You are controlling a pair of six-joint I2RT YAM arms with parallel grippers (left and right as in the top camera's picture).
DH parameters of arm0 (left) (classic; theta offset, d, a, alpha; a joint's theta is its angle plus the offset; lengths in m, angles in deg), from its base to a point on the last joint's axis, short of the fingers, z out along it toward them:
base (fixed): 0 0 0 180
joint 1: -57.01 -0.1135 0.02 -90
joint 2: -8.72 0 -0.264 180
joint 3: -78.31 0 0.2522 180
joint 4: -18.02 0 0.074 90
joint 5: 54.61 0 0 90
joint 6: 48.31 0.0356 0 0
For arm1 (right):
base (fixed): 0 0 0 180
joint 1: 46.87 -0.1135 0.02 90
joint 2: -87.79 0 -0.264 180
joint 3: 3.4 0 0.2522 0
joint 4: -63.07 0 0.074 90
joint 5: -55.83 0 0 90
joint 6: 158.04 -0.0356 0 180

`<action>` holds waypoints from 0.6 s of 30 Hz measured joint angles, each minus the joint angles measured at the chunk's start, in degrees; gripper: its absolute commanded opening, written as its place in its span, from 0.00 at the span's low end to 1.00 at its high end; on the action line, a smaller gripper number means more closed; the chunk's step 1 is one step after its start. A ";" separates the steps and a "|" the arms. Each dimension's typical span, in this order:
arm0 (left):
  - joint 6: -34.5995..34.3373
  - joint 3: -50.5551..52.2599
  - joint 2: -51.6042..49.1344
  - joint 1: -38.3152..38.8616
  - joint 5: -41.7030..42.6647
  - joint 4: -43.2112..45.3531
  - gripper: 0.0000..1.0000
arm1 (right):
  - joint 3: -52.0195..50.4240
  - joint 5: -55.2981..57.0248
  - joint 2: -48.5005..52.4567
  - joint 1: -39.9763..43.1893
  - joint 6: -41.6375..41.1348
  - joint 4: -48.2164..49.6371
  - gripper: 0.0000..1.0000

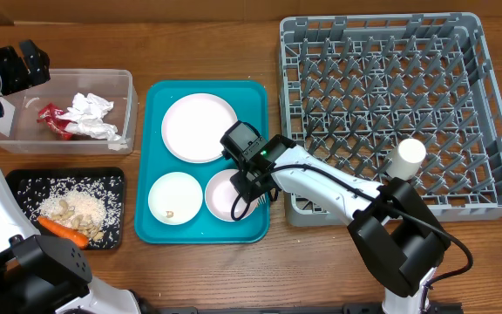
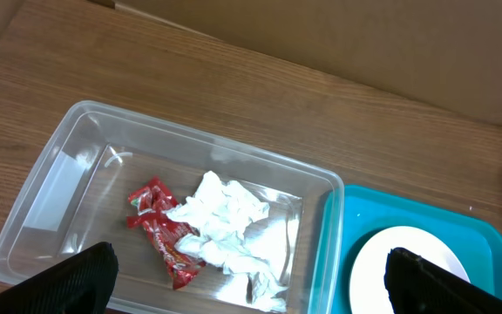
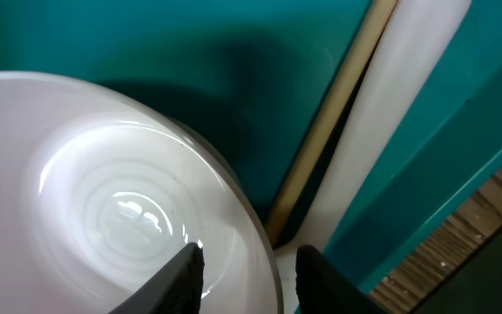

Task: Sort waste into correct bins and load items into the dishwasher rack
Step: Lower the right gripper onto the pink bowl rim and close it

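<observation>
The right gripper [image 3: 249,275] was positioned over the teal serving tray [image 1: 155,161], at the right edge of the pale pink bowl [image 1: 223,194]. Its fingers [image 3: 181,283] straddled the bowl rim, one inside the bowl and one outside; whether they were clamped on the rim or only poised around it could not be determined. Just beside that bowl, on the tray floor, lay the thin wooden stick [image 3: 329,131] and next to it the white plastic fork [image 3: 390,131], both running alongside the tray's right wall. The tray also carried the large white plate [image 1: 199,128] at the back and a white bowl [image 1: 175,198] at front left, with a small crumb inside it. The left gripper [image 2: 251,283] hovered above the clear tub [image 1: 120,87] at the back left of the counter [image 1: 234,44], fingers fully spread and holding nothing. The tub contained red-and-silver wrappers [image 1: 55,122] and crumpled white napkins [image 1: 90,113]. In front of it, the black tray [image 1: 116,187] held white rice grains [image 1: 77,187], beige crumbs [image 1: 81,214] and the orange carrot [image 1: 62,230] along its front edge. The grey dishwasher rack [image 1: 373,87] stood at the right of the counter, with the white cup [image 1: 405,157] standing among the pegs near its front right.
</observation>
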 measured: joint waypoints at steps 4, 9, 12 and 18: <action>0.00 0.02 0.00 0.00 0.00 0.00 1.00 | 0.28 0.02 0.00 0.00 -0.02 0.07 0.37; 0.00 0.02 0.00 0.00 0.00 0.00 1.00 | 0.28 0.02 0.00 0.00 0.00 -0.28 0.32; 0.00 0.00 0.00 0.00 0.00 0.00 1.00 | 0.33 0.02 0.00 0.00 -0.02 -0.26 0.31; 0.00 0.00 0.00 0.00 0.00 0.00 1.00 | 1.68 0.00 0.00 0.00 -0.02 -0.70 0.31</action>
